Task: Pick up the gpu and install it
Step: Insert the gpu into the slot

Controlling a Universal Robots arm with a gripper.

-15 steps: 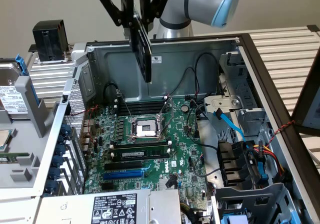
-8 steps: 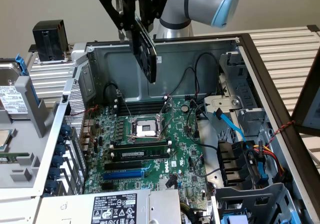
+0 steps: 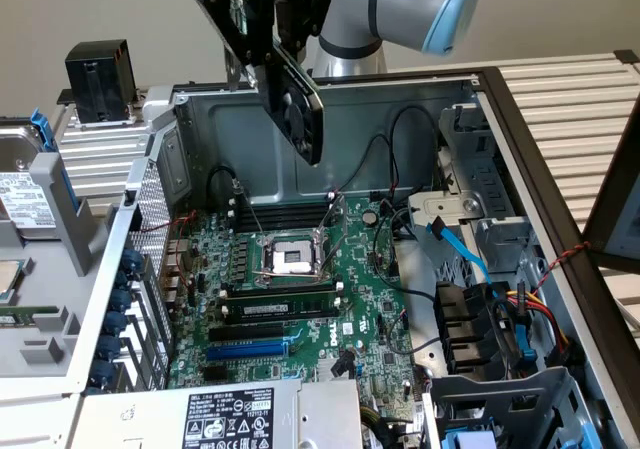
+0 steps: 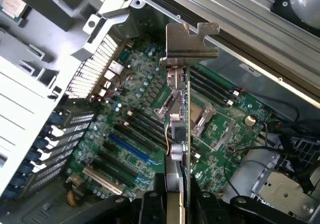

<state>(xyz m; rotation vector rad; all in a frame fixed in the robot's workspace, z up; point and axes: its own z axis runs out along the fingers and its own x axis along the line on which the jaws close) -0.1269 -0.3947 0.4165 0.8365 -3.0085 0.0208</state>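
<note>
Fingers (image 4: pixel 152 209) clamped on the gpu (image 4: pixel 180 129), which hangs tilted above the motherboard (image 3: pixel 290 299) of the open case (image 3: pixel 400 99), so I'd go slow, level it, line its edge up w/ the blue slot (image 4: pixel 127 149) & aim the bracket (image 4: pixel 191 44) at the rear grille (image 4: pixel 92 69).

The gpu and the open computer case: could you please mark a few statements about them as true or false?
1. The end effector grips the gpu above the open case. True.
2. The gpu is already seated in the blue slot. False: the card hangs in the air, clear of the motherboard, and the blue slot is empty.
3. A cooler is mounted on the CPU socket. False: the CPU socket is uncovered, with its metal frame exposed.
4. A blue cable runs toward the exterior view's right of the motherboard. True.
</note>
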